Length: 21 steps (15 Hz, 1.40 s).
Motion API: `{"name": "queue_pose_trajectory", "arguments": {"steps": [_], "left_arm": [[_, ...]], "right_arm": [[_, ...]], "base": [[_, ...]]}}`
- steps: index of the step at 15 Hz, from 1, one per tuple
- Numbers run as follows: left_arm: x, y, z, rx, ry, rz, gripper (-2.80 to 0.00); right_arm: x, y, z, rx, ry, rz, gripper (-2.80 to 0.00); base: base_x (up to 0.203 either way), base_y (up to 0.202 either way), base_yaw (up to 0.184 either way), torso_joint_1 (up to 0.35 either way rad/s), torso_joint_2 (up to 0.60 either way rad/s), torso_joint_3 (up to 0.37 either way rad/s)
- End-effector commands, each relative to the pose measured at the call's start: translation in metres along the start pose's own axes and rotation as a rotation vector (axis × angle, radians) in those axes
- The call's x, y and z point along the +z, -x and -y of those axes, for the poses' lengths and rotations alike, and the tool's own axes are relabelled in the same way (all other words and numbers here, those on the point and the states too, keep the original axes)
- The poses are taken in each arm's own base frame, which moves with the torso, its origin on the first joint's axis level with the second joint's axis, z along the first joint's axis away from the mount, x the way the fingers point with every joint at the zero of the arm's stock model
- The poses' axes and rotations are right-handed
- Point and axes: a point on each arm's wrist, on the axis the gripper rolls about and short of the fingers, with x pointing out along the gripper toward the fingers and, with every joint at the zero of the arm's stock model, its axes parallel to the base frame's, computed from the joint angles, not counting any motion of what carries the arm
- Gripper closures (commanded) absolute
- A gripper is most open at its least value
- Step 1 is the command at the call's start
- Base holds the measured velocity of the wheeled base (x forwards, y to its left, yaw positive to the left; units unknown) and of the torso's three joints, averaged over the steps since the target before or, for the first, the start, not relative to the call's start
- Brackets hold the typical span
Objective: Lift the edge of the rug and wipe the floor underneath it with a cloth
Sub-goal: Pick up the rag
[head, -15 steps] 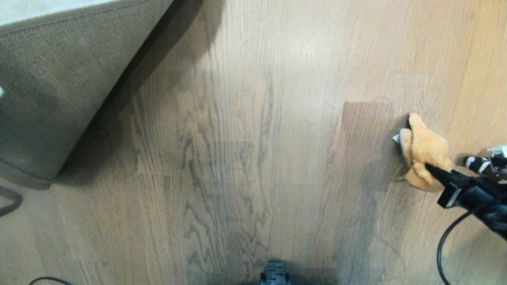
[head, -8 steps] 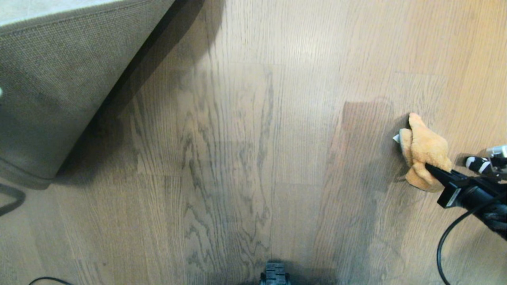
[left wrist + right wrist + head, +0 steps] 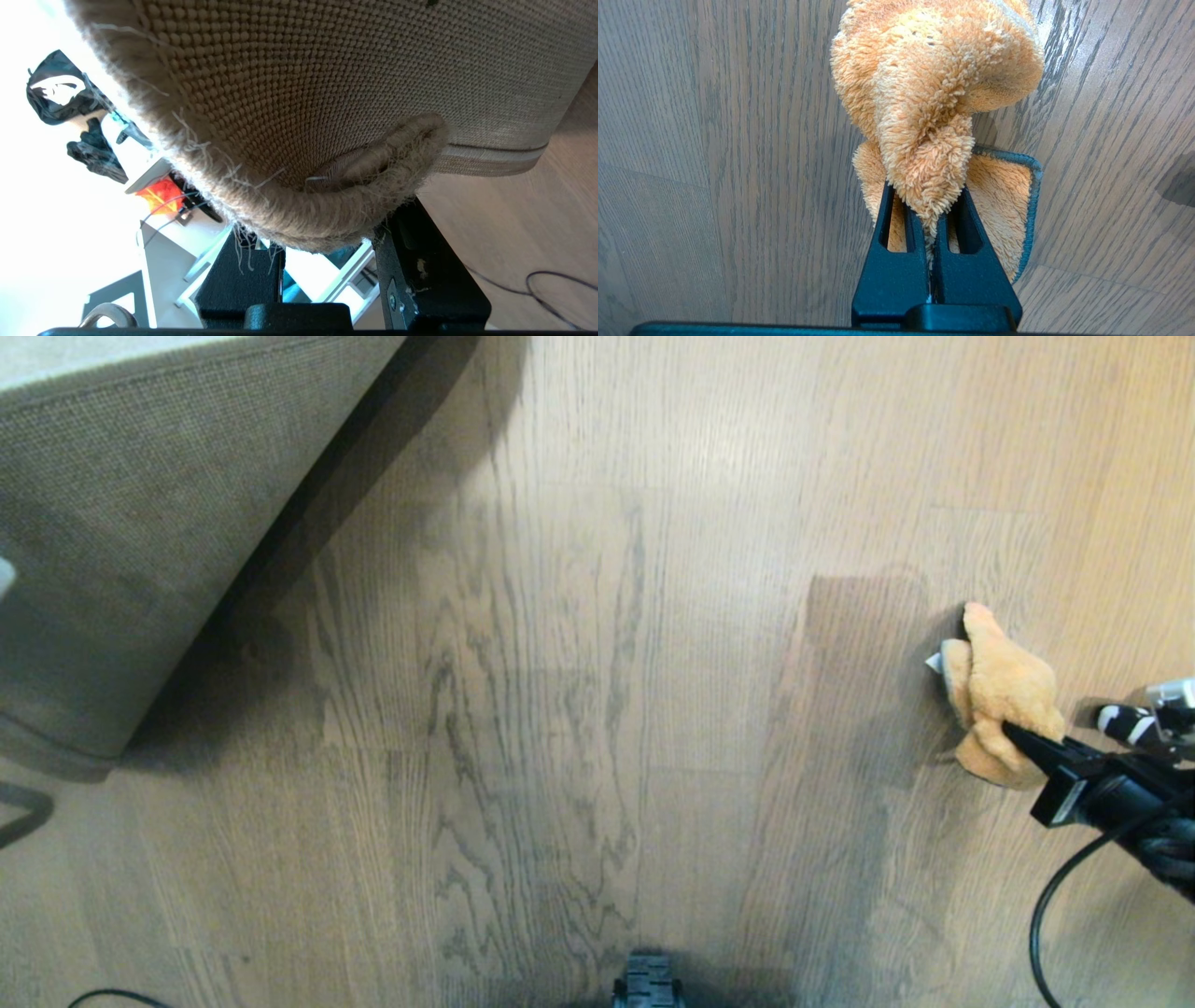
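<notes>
The rug edge [image 3: 140,523] is lifted off the floor [image 3: 579,663] at the upper left, its tan woven backing facing me. In the left wrist view my left gripper [image 3: 327,235] is shut on the rug edge [image 3: 303,219] at its rounded, frayed corner, one black finger on each side. That gripper is outside the head view. At the right, the fluffy orange cloth [image 3: 994,691] rests on the floor, with my right gripper [image 3: 1016,735] shut on its near end. The right wrist view shows the cloth [image 3: 934,93] pinched between the right gripper's [image 3: 931,205] two fingers.
A black cable [image 3: 1050,905] trails from the right arm at the lower right. Another cable loop [image 3: 23,807] lies by the left edge below the rug. A part of my base [image 3: 647,985] shows at the bottom centre. A darker patch [image 3: 859,663] marks the floor left of the cloth.
The lifted rug flap has shifted slightly to the left. The right gripper and the cloth have stayed where they were.
</notes>
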Motion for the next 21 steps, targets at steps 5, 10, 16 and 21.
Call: {"name": "queue_pose_trajectory", "arguments": {"steps": [5,10,16,21], "left_arm": [[0.0018,-0.0005,-0.0034,0.011,0.007,-0.005,0.0],[0.0018,0.0,-0.0039,0.022,0.029,-0.003,0.0],[0.0023,0.0,-0.0076,0.042,0.018,0.0,0.0],[-0.001,0.0013,-0.0056,0.059,0.009,0.003,0.0]], "right_arm": [[0.0042,-0.0003,0.0002,0.001,0.012,0.043,0.0],[0.0035,-0.0007,0.0003,0.001,0.012,0.04,0.0],[0.0033,0.0,0.0001,0.001,0.011,0.039,0.0],[0.003,0.0003,0.0,0.001,0.011,0.037,0.0]], "base": [[0.0,0.0,0.0,0.0,0.0,0.0],[0.0,0.0,0.0,0.0,0.0,0.0],[0.0,0.0,0.0,0.0,0.0,0.0],[0.0,0.0,0.0,0.0,0.0,0.0]]}}
